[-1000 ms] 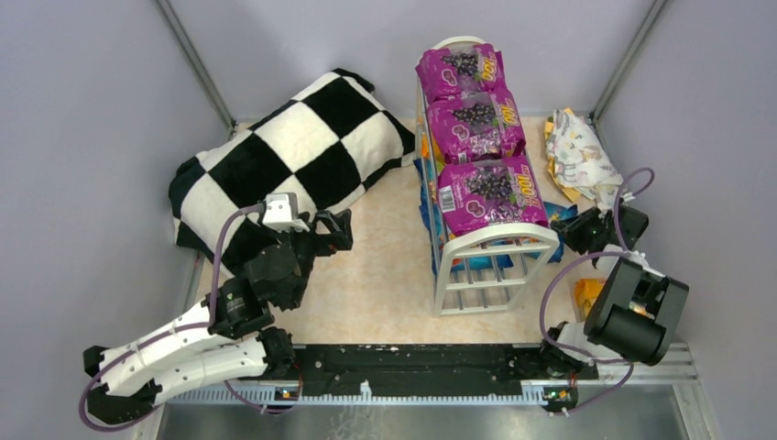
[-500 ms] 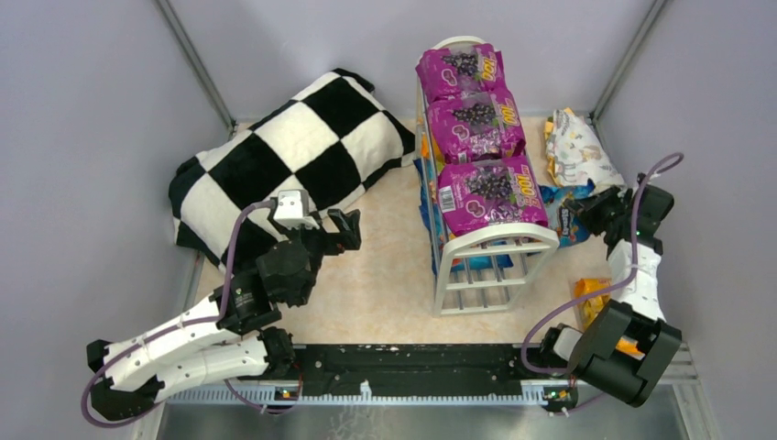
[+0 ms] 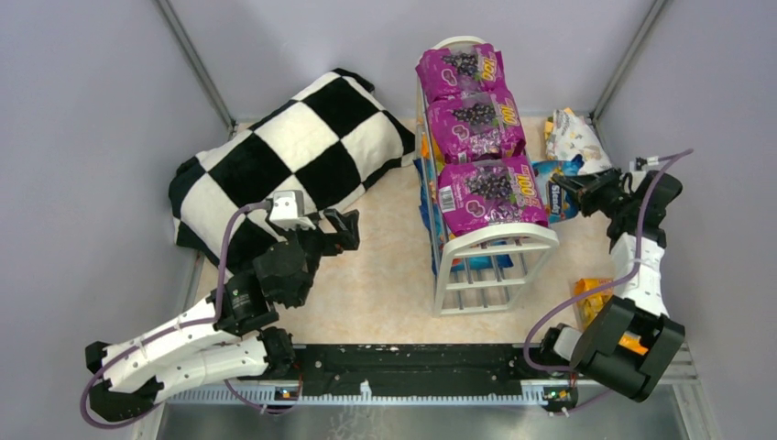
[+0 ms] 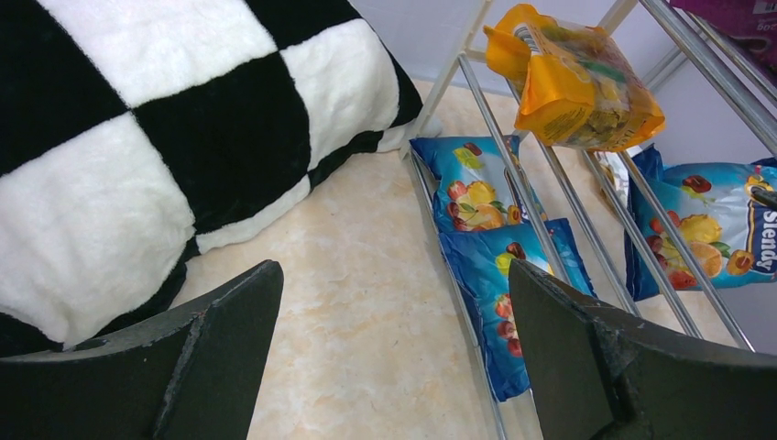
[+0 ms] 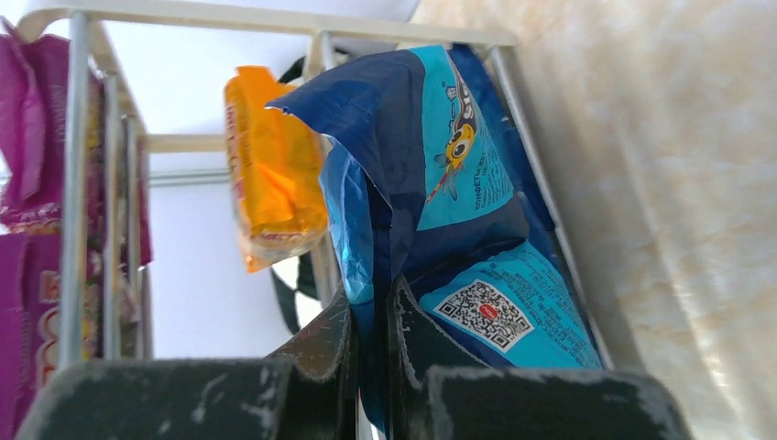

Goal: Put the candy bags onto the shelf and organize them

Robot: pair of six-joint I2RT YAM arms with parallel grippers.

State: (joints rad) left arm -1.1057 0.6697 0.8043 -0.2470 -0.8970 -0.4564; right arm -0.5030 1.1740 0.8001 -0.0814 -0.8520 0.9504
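right pincer: clamped shut on one thin edge of the blue bag, so the body of the bag sticks out ahead, free to be fed in.
blue bag: held off the desk, just beside the right flank of the shelf, level with the nearest purple bag; touching the rods or not, cannot tell.
shelf: stands on the desk between the arms and runs away from the bases, so each long side faces one arm.
purple bags: three in a row along the top tier, which looks full; probably why the blue bag comes in from the side and not from above.
orange bag: alone on a middle tier, tilted on its rods.
low blue bags: two of the same print, end to end at the bottom; likely the home for the held one, like with like.
left pincer: wide open, empty, above bare desk beside the pillow; faces the left side of the shelf, well placed to steady a bag pushed through.
loose orange bag: on the desk by the right arm, not yet shelved.
pale bag: far right corner, also unshelved.
risk: slack film snagging on a rod, or slipping from so narrow a pinch.
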